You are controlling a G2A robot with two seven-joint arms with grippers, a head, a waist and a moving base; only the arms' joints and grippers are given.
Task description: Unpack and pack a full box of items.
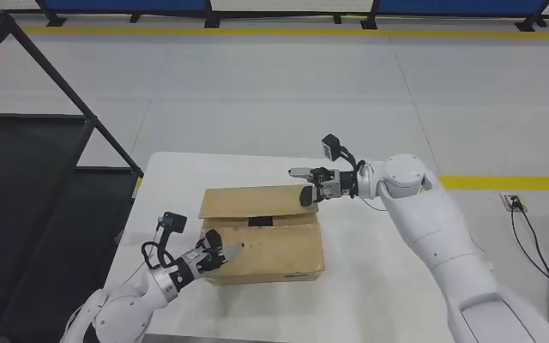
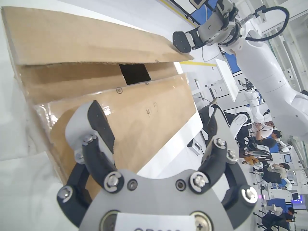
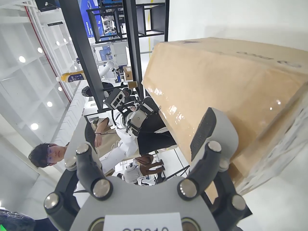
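Centrally, a low, rectangular, glossy-topped brown cardboard box (image 1: 274, 249)

The white left arm (image 1: 129, 310) reaches forward from the near-left side. Its grey two-fingered left gripper (image 1: 225, 251) is spread wide, black pads (image 2: 99, 123) facing inward. The white right arm (image 1: 429, 225) bends in from the right, wrist roughly level, and its matching right gripper (image 1: 302, 184) is likewise wide apart.
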